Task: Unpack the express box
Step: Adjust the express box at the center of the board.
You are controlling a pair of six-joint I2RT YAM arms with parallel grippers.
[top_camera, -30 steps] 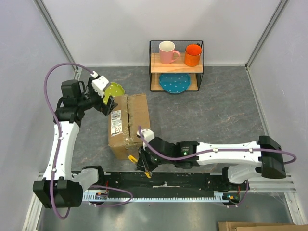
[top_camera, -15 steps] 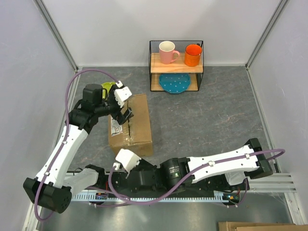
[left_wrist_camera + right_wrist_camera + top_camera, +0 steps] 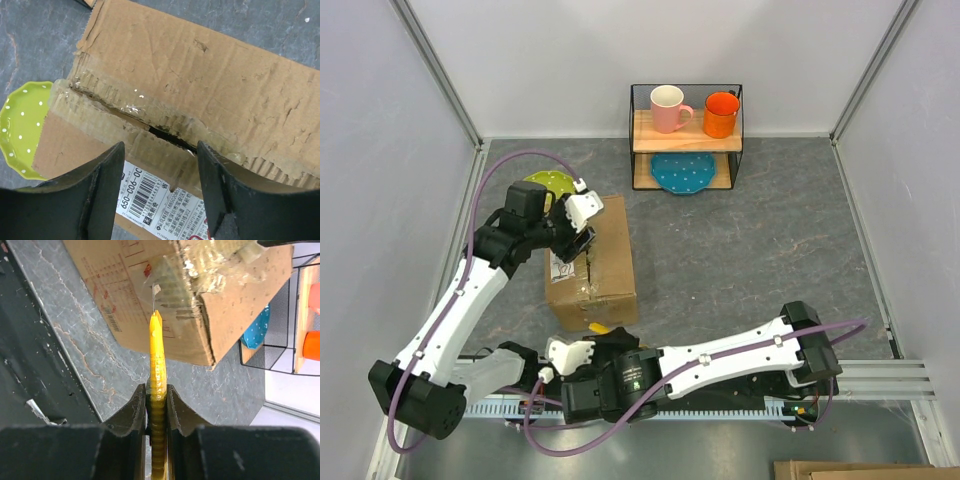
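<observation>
Top view: the brown corrugated cardboard express box (image 3: 605, 270), rectangular with a white printed label, sits on the grey stone-pattern tabletop (image 3: 750, 250). It is right under the left end effector (image 3: 582, 240) and just ahead of the right end effector (image 3: 598, 335).

Left wrist view: my left end effector (image 3: 160, 165) has its fingers apart and holds nothing. It straddles the clear-taped seam (image 3: 140, 112), which gapes dark directly below it. A lime-green dotted plate (image 3: 20, 130) lies off to its left.

Right wrist view: my right end effector (image 3: 157, 392) is clamped on a yellow box cutter (image 3: 157, 350), thin blade out front toward the box's taped near side. I can't tell if it touches.

Handling guess: the cardboard is stiff, but the flaps bend and tear. The tape looks slick. I can't judge the weight. I'd grab a raw flap edge beside the split, not the glossy tape.
</observation>
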